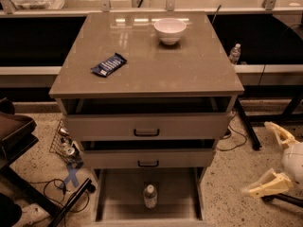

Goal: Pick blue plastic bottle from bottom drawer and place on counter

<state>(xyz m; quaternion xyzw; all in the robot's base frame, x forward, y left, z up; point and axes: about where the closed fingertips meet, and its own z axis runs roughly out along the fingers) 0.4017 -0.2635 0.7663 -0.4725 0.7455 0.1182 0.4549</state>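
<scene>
The blue plastic bottle stands upright with its white cap on the floor of the open bottom drawer, near the middle. The counter is the glossy grey-brown top of the cabinet. My gripper is low at the right edge of the view, to the right of the cabinet and over the floor, well apart from the bottle. Its two pale fingers are spread wide and hold nothing.
A white bowl and a flat blue snack wrapper lie on the counter. The two upper drawers stand slightly open above the bottom one. Another small bottle stands behind at right. A wire basket, cables and black furniture legs are at left.
</scene>
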